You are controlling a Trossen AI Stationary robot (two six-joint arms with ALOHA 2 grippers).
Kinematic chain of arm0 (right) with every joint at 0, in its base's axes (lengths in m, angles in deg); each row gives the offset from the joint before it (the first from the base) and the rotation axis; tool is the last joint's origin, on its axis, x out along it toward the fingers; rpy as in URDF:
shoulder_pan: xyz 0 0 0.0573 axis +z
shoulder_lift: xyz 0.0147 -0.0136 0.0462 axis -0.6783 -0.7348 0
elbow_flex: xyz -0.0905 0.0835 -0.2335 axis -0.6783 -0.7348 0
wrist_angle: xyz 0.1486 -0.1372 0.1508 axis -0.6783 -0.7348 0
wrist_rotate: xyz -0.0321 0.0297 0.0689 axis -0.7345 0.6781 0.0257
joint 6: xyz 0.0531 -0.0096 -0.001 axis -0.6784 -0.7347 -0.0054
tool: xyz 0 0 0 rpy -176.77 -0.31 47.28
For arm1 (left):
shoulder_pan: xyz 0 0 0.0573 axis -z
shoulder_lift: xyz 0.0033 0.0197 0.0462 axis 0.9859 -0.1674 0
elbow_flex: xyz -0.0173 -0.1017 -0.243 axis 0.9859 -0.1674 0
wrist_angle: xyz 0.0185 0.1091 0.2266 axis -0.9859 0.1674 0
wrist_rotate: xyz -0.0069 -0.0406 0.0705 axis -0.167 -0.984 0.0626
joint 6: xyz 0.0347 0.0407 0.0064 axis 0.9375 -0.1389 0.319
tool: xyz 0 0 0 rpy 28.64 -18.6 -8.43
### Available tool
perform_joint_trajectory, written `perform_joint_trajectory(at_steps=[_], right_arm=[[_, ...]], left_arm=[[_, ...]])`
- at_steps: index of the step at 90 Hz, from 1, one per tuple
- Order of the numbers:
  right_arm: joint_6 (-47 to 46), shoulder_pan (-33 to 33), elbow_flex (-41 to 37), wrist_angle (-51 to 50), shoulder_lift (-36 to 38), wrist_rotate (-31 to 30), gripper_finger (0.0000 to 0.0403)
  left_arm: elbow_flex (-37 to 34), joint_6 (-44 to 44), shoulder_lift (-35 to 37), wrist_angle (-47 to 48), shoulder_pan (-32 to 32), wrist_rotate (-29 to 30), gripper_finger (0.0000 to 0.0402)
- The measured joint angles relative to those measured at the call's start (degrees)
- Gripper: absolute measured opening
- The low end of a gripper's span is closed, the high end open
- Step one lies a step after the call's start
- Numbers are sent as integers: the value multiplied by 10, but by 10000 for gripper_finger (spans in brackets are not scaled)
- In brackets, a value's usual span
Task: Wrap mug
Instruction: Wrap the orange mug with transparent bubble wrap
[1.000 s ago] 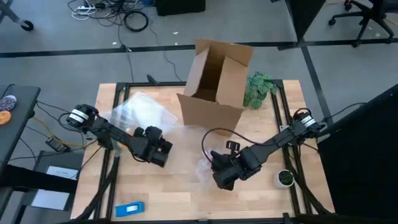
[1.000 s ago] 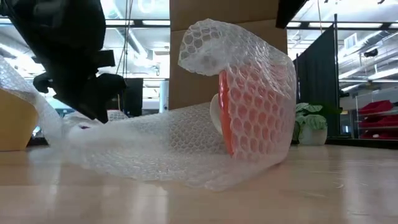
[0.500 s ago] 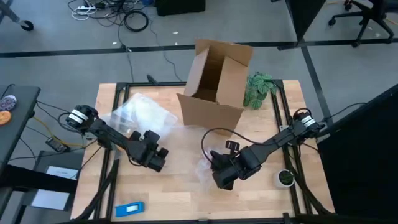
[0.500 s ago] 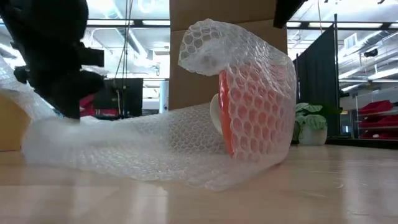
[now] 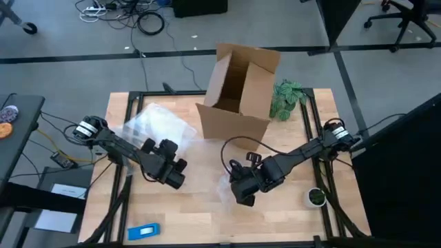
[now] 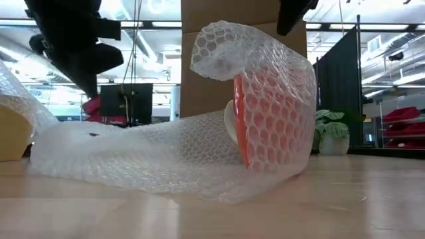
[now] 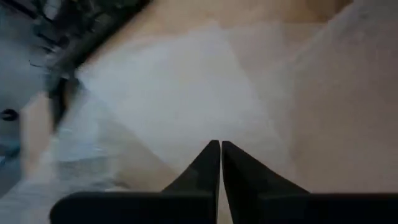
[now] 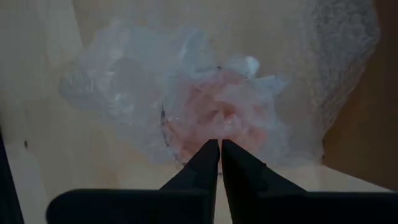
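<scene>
1. Your right gripper (image 5: 242,195) hangs just above the wrapped bundle near the table's front middle; its fingers (image 8: 208,163) are pressed together with nothing between them. Your left gripper (image 5: 176,178) sits well to the left over clear plastic, its fingers (image 7: 210,163) also closed and empty.
2. The cardboard box (image 5: 238,93) stands open behind the bundle, likely where the parcel ends up.
3. The bubble wrap (image 6: 153,156) is the larger piece to manage: a soft, light, springy sheet, draped over the mug and trailing loose along the table. It will probably spring back unless you pin it. Pinch the free edge rather than the middle.
4. The mug (image 6: 255,123) stands under the wrap, its orange showing through. Treat it as hard, probably breakable and slippery through the plastic. Grip it across the body, wrap included, not by the rim.
</scene>
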Motion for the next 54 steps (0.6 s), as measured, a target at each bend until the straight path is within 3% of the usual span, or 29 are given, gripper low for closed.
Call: perform_joint_trajectory(at_steps=[10,23,31,46,54], right_arm=[[1,-1,0,0,0,0,0],[7,-5,0,1,0,10,0],[8,-12,0,1,0,16,0],[9,-27,0,9,0,29,0],[10,-31,0,16,0,37,0]], left_arm=[[-2,26,-3,-75,3,-59,16],[33,114,-41,-112,32,-75,23],[87,142,-89,-58,45,-67,23],[190,104,-193,164,50,-43,23],[194,115,-219,142,49,-42,23]])
